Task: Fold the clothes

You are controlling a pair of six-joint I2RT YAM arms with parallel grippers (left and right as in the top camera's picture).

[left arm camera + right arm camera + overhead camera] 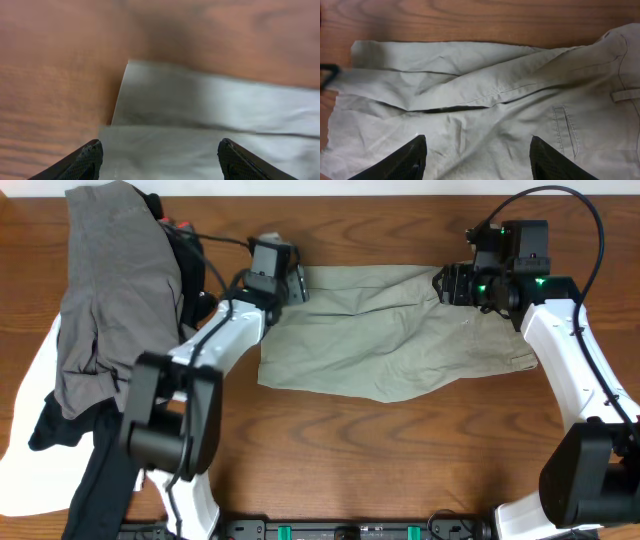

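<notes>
Khaki shorts [390,330] lie spread on the wooden table [400,460], reaching from one claw to the other. Left gripper [160,152] gapes wide and empty, a leg hem just beneath it. The right gripper [477,147] is partly open and empty above the pocket area.

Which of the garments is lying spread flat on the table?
The khaki shorts, mid-table; the grey garment, black garment and white garment sit heaped at the left.
</notes>
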